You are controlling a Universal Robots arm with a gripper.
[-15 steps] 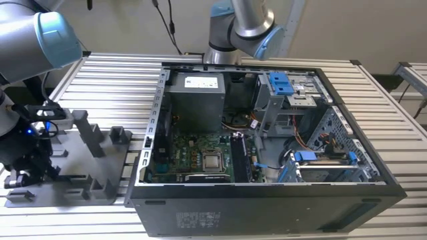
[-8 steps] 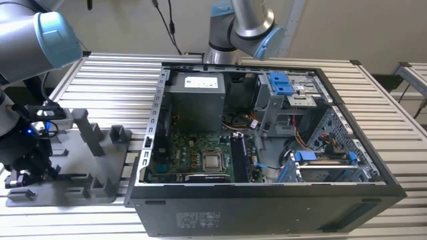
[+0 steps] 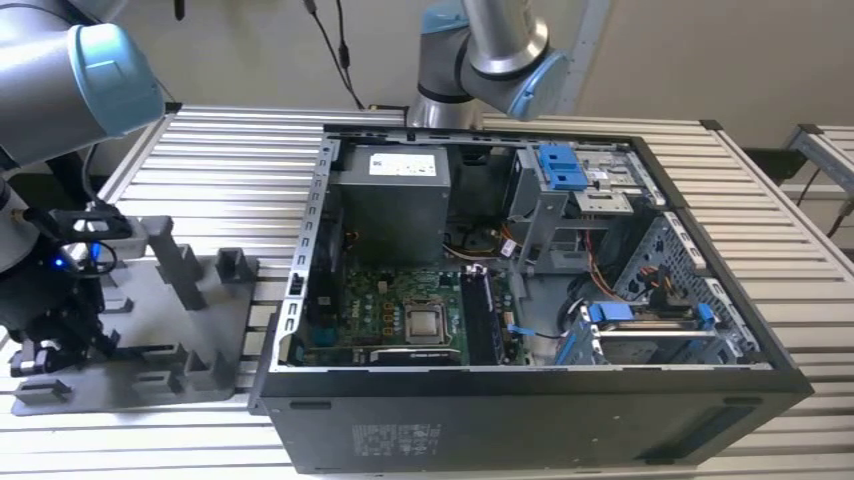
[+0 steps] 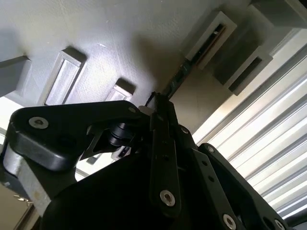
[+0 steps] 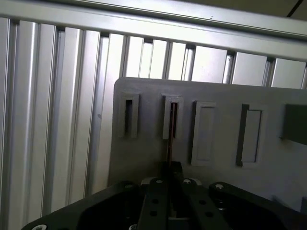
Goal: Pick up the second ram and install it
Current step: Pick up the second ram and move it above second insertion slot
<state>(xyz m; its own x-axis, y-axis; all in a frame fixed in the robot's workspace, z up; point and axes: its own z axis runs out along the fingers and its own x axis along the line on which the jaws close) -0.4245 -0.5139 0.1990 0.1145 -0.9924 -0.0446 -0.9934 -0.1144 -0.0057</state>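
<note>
The second ram [image 5: 171, 129] is a thin, near-black stick seen edge-on, with a greenish edge showing in the second wrist view [image 4: 182, 71]. It stands on its long edge. One end sits in the narrow slot of a grey holder block [image 5: 166, 117]. The other end reaches the gripper [image 5: 171, 167].

Open computer case [image 3: 534, 420] beside grey holder tray [image 3: 234, 315].
</note>
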